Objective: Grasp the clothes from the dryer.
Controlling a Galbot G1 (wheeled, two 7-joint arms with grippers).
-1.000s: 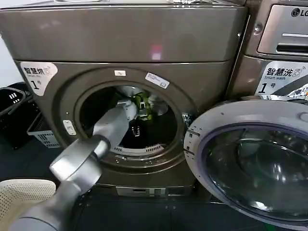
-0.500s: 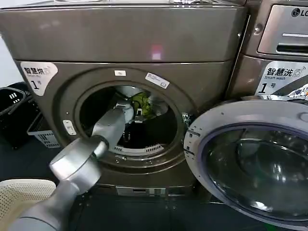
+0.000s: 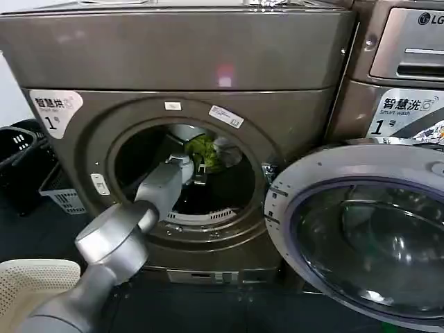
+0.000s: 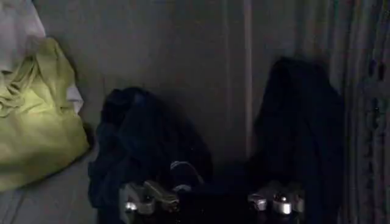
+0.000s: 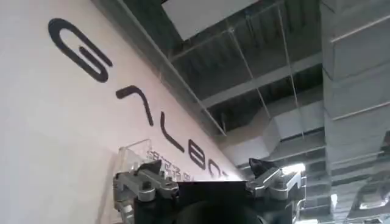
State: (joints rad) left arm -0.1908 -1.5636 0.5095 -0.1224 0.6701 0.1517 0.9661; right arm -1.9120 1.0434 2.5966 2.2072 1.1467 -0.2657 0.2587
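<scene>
While the open door (image 3: 361,236) hangs swung aside toward the robot's right, nearest the camera, the left arm reaches from low on the left through the round opening of the dryer (image 3: 187,62), and the left gripper (image 3: 196,168) sits inside the drum. From the wrist view that gripper (image 4: 207,201) has its fingers (image 4: 143,198) set apart with dark cloth between them, a heap of dark clothes (image 4: 146,152) lying just ahead of the tips. Beyond and to one side lies a yellow-green garment (image 4: 36,115), with a scrap of white cloth (image 4: 18,24) past it; the head view shows that same yellow-green piece (image 3: 202,151) bunched deep in the drum beside something pale. All of it looks light, limp and crumpled, so it should bunch rather than resist, and a pinch on a thick fold or raised ridge seems safer than on a flat edge, which may slide out. The right gripper (image 5: 207,185) points up at a ceiling and a lettered wall, away from the work, fingers apart and empty.
</scene>
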